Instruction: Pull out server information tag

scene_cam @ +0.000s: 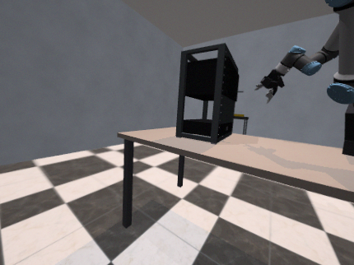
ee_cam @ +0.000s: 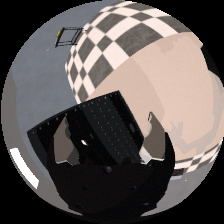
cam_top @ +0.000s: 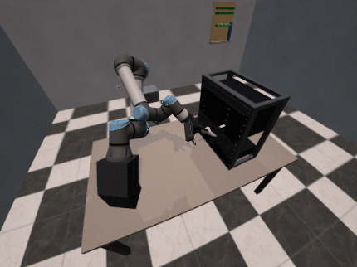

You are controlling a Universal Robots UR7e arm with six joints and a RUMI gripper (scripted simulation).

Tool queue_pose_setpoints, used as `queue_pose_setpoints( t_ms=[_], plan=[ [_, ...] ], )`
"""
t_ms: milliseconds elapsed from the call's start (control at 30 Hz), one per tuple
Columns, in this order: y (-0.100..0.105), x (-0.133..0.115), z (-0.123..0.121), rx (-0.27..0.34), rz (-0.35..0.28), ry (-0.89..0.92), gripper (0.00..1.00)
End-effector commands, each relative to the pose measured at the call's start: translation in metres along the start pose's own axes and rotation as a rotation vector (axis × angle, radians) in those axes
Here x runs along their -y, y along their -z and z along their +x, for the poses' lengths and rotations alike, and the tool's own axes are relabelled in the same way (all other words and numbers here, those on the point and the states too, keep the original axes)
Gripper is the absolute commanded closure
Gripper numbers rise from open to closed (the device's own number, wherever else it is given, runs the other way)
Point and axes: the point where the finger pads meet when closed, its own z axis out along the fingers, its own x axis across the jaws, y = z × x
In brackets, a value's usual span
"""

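Observation:
The black open-frame server rack [cam_top: 241,114] stands on the right part of the tan table [cam_top: 183,177], its front face turned toward the arm. My gripper [cam_top: 198,133] is open and empty, and hovers just in front of the middle of that face without touching it. The exterior view shows the gripper [scene_cam: 267,90] a short way from the rack [scene_cam: 207,93]. A thin tab [scene_cam: 239,91] sticks out of the front at about gripper height. In the wrist view the rack's front panel [ee_cam: 107,130] lies between my spread fingers. No printed tags can be read.
The arm's dark base block [cam_top: 118,181] sits on the table's left part. The rack stands close to the table's right and far edges. A poster [cam_top: 222,21] hangs on the back wall. A small yellow-topped stand [scene_cam: 240,118] is behind the table.

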Motion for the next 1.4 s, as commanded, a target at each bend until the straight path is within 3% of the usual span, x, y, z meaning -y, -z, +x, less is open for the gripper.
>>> queue_pose_setpoints(
  t_ms=[0,1367],
  plan=[
    [0.003,-0.003,-0.005,0.018,-0.001,0.018,0.00],
    [0.020,-0.020,-0.033,0.122,-0.009,0.128,0.00]
  ],
)
